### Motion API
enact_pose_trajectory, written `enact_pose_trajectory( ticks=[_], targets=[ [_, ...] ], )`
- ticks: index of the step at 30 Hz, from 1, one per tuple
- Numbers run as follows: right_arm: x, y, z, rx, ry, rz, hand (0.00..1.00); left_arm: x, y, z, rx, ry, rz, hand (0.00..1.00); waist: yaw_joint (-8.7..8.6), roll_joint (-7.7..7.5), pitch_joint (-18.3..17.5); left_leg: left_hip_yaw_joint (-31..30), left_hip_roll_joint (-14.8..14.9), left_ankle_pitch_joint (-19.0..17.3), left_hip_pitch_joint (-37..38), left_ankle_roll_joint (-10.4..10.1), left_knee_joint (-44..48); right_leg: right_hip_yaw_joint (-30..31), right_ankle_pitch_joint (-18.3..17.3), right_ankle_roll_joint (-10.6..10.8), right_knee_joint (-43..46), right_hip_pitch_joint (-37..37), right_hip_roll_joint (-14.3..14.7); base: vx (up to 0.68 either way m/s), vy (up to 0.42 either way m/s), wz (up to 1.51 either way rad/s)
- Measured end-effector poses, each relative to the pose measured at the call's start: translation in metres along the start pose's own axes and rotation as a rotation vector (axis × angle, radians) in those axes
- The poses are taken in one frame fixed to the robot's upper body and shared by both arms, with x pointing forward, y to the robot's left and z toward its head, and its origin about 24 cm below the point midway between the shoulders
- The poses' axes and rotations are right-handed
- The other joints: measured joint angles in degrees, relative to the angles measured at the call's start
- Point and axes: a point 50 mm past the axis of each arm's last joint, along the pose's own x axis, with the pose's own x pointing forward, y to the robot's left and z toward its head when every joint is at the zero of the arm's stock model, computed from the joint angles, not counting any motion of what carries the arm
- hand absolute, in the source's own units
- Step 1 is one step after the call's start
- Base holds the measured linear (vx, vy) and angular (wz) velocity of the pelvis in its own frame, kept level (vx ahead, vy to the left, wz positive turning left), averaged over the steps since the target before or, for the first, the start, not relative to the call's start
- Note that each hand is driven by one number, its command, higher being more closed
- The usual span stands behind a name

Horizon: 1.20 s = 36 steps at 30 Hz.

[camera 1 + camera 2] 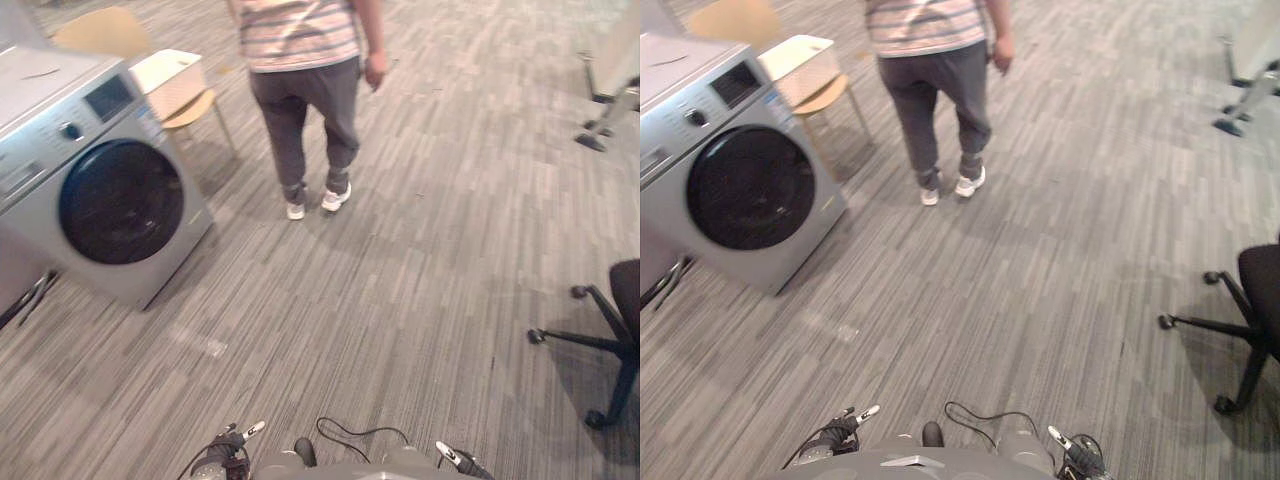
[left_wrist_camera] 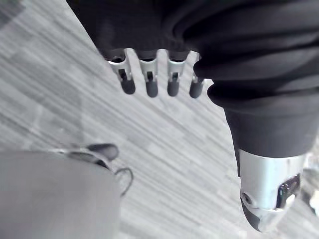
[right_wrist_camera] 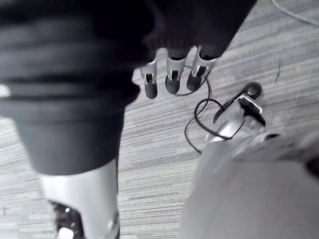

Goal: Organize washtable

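A silver-grey washing machine [image 1: 150, 245] with a round dark door [image 1: 120, 200] stands on the carpet at the left. Behind it a white basket [image 1: 170, 78] rests on a wooden chair [image 1: 195, 108]. My left hand [image 2: 148, 82] hangs over the striped carpet with its fingers straight and its thumb [image 2: 269, 194] apart, holding nothing. My right hand [image 3: 173, 77] hangs the same way over the carpet, fingers relaxed and empty.
A person [image 1: 305, 90] in a striped top and dark trousers stands on the carpet ahead, facing away. A black office chair [image 1: 610, 340] is at the right edge. Another stand's feet [image 1: 600, 125] show at the far right back.
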Motion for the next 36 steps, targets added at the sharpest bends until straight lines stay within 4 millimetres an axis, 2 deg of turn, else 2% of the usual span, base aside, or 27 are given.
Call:
enact_pose_trajectory(
  ticks=[2,3,4,6,7,8,9,11,12,15,16,17,18,19,21,22,23,25,26,27,29,30,31,32,33,34,36],
  targets=[
    [0.004,0.0,0.013,0.016,-0.003,0.002,0.0,0.002,-0.008,0.007,0.003,-0.015,-0.023,0.0,-0.29,0.37,0.9,3.4,0.5,-0.1,4.6,-0.2,-2.1,-10.7,-2.6,-4.6,3.1,-3.8,-4.5,0.16,-0.031,-0.69],
    [0.004,0.003,0.011,0.026,0.002,0.015,0.0,0.002,-0.01,0.007,-0.009,-0.017,-0.027,0.0,-0.46,0.3,0.9,4.4,0.7,-0.3,5.5,-0.5,-2.4,-13.9,-3.1,-5.9,2.3,-4.2,-6.0,0.07,-0.1,-0.59],
    [0.003,0.004,0.011,0.029,-0.007,0.021,0.0,0.002,-0.012,0.007,-0.026,-0.019,-0.025,0.0,-0.48,0.31,0.9,5.8,1.6,-1.3,6.7,-1.9,-2.7,-20.3,-3.8,-7.4,-1.4,-4.3,-8.7,-0.04,-0.122,-0.43],
    [0.003,0.005,0.007,0.077,-0.003,0.006,0.0,0.001,-0.015,0.003,-0.022,-0.003,-0.032,0.0,-0.77,0.06,1.2,8.3,3.5,-2.7,8.0,-4.7,-2.9,-25.8,-2.8,-8.6,-15.7,-4.7,-10.6,-0.13,-0.163,-0.64],
    [0.002,0.003,0.005,0.082,0.002,-0.001,0.0,0.0,-0.015,-0.002,-0.022,0.013,-0.033,0.0,-1.03,0.24,1.2,8.9,4.0,-3.1,8.1,-5.8,-2.7,-25.7,-1.8,-8.5,-19.0,-5.1,-10.6,-0.07,-0.14,-0.57],
    [0.001,-0.001,-0.001,0.087,0.016,-0.015,0.0,0.0,-0.014,-0.004,-0.028,0.02,-0.029,0.0,-1.29,0.14,1.2,9.3,4.7,-3.4,8.6,-6.9,-2.5,-25.6,1.2,-8.6,-23.4,-4.7,-10.4,0.12,-0.272,-0.55],
    [-0.002,-0.009,-0.011,0.103,0.042,-0.047,0.0,0.0,-0.015,-0.005,-0.024,0.026,-0.034,0.0,-0.89,1.57,1.7,10.0,7.1,-3.8,11.1,-8.5,-2.6,-26.7,2.2,-11.2,-21.7,-4.0,-8.0,0.2,-0.342,-0.51],
    [-0.004,-0.017,-0.016,0.103,0.062,-0.067,0.0,-0.001,-0.018,-0.008,-0.021,0.033,-0.045,0.0,-1.29,2.43,1.3,9.8,9.3,-2.4,11.9,-9.9,-1.2,-26.1,-1.1,-11.9,-20.2,-3.8,-5.7,0.26,-0.382,-0.45],
    [-0.005,-0.018,-0.018,0.106,0.069,-0.07,0.0,-0.001,-0.02,-0.008,-0.024,0.034,-0.05,0.0,-1.36,2.66,1.2,9.4,10.4,-2.3,11.4,-9.9,0.7,-26.0,-1.7,-12.2,-20.4,-3.4,-4.8,0.3,-0.367,-0.34],
    [-0.006,-0.02,-0.023,0.105,0.081,-0.079,0.0,0.0,-0.03,-0.002,-0.033,0.01,-0.085,0.0,-1.61,3.24,0.8,3.2,16.1,0.1,5.3,-8.6,17.6,-27.5,-2.6,-13.5,-26.5,3.1,-1.1,0.33,-0.32,0.01],
    [-0.006,-0.02,-0.022,0.1,0.081,-0.082,0.0,0.0,-0.03,-0.001,-0.036,0.004,-0.083,0.0,-1.42,3.21,0.8,1.6,17.5,1.5,3.2,-8.1,24.7,-27.5,-2.5,-14.0,-28.9,5.8,-0.1,0.32,-0.233,0.0],
    [-0.005,-0.019,-0.02,0.077,0.073,-0.077,0.0,0.0,-0.026,-0.001,-0.063,0.004,-0.067,0.0,-1.13,2.79,0.9,0.2,18.9,1.7,-0.9,-7.2,37.9,-27.3,-2.5,-15.7,-31.5,9.7,1.4,0.32,-0.186,-0.07],
    [-0.004,-0.017,-0.017,0.06,0.067,-0.07,0.0,0.0,-0.024,-0.002,-0.067,0.005,-0.061,0.0,-1.02,2.81,0.9,0.2,19.1,1.2,-2.4,-6.4,42.9,-27.2,-2.8,-16.2,-32.3,11.2,1.7,0.35,-0.165,-0.2],
    [-0.002,-0.012,-0.009,0.022,0.051,-0.051,0.0,-0.001,-0.02,-0.005,-0.072,0.007,-0.047,0.0,-0.9,2.72,1.0,0.6,18.7,-0.2,-5.5,-5.1,51.0,-26.4,-3.0,-16.6,-33.7,13.8,2.3,0.23,-0.044,-0.24],
    [0.001,-0.006,0.002,-0.007,0.021,-0.034,0.0,-0.002,-0.016,-0.004,-0.103,-0.01,-0.03,0.0,-0.51,2.62,1.2,-1.5,14.8,-3.2,-10.8,-5.4,54.7,-25.0,-2.9,-16.6,-36.4,17.1,2.7,0.07,0.033,-0.33],
    [0.002,-0.002,0.003,-0.021,0.024,-0.024,0.0,-0.002,-0.014,0.0,-0.111,-0.023,-0.021,0.0,0.72,2.49,1.3,-2.2,11.7,-6.1,-14.1,-6.3,52.6,-24.0,-2.5,-16.5,-37.5,18.6,2.4,-0.08,0.076,-0.48],
    [0.003,0.001,0.004,-0.025,0.023,-0.016,0.0,-0.001,-0.013,0.002,-0.109,-0.035,-0.018,0.0,1.34,2.43,1.3,-1.6,10.7,-7.2,-15.5,-5.8,50.6,-23.3,-2.4,-16.4,-38.3,19.5,2.3,-0.16,0.104,-0.66],
    [0.005,0.009,0.009,-0.026,0.014,0.003,0.0,-0.001,-0.013,0.009,-0.108,-0.067,-0.014,0.0,2.18,1.8,1.7,2.0,8.0,-8.5,-18.7,-4.4,35.2,-22.3,-2.3,-15.7,-41.7,23.3,1.1,-0.26,0.092,-0.46],
    [0.005,0.01,0.009,-0.026,0.013,0.006,0.0,-0.001,-0.012,0.01,-0.109,-0.071,-0.011,0.0,2.16,1.49,1.7,2.0,6.4,-7.3,-19.3,-4.5,26.2,-21.9,-2.8,-14.6,-43.2,24.8,0.1,-0.3,0.048,-0.26],
    [0.005,0.01,0.01,-0.032,0.011,0.007,0.0,-0.001,-0.013,0.009,-0.112,-0.067,-0.009,0.0,2.13,2.08,1.6,0.2,5.2,-2.0,-20.2,-5.0,11.6,-21.4,-3.9,-12.8,-45.1,26.5,-0.3,-0.2,0.028,-0.18],
    [0.004,0.005,0.008,-0.036,0.015,-0.006,0.0,-0.001,-0.014,0.009,-0.117,-0.069,-0.008,0.0,2.34,2.4,1.4,-1.2,5.3,3.7,-21.3,-5.4,8.2,-21.1,-5.2,-11.6,-46.1,27.7,-0.5,0.07,0.088,-0.09],
    [0.004,0.006,0.007,-0.05,0.019,0.0,0.0,-0.001,-0.01,0.01,-0.126,-0.07,0.002,0.0,2.39,1.76,1.3,-1.0,4.5,6.7,-21.8,-3.6,9.8,-21.0,-6.5,-10.5,-45.8,28.3,-1.6,0.44,0.198,-0.02],
    [0.003,0.006,0.002,-0.063,0.034,0.001,0.0,0.0,-0.003,0.01,-0.159,-0.073,0.031,0.0,2.38,0.47,0.6,-1.3,2.6,5.6,-22.5,-0.2,13.0,-21.0,-8.1,-10.0,-43.8,28.8,-4.0,0.66,0.259,0.07],
    [0.002,0.004,-0.004,-0.082,0.049,0.001,0.0,-0.001,0.002,0.008,-0.175,-0.062,0.051,0.0,2.11,-1.32,-0.2,-1.3,1.2,1.1,-23.4,1.7,17.2,-20.8,-9.2,-9.1,-34.7,25.6,-6.3,0.56,0.205,0.1],
    [0.001,0.003,-0.006,-0.084,0.055,0.001,0.0,-0.001,0.003,0.008,-0.174,-0.06,0.053,0.0,2.14,-1.53,-0.3,-1.3,0.8,0.3,-23.2,1.8,17.6,-20.8,-9.2,-9.1,-31.8,24.6,-6.9,0.54,0.232,0.27],
    [-0.001,0.0,-0.013,-0.063,0.073,-0.005,0.0,-0.001,0.006,0.006,-0.163,-0.051,0.059,0.0,2.14,-2.52,-0.6,-1.1,-1.2,-2.3,-20.3,2.7,18.0,-19.7,-7.4,-6.5,-15.7,19.5,-10.2,0.34,0.189,0.28],
    [-0.003,0.0,-0.021,-0.065,0.096,0.003,0.0,-0.001,0.013,0.005,-0.151,-0.042,0.073,0.0,1.81,-4.07,-0.1,-1.8,-3.2,-4.9,-15.8,3.3,17.8,-17.1,-0.9,-3.6,0.6,14.3,-12.7,0.38,0.175,0.37]
  ],
)
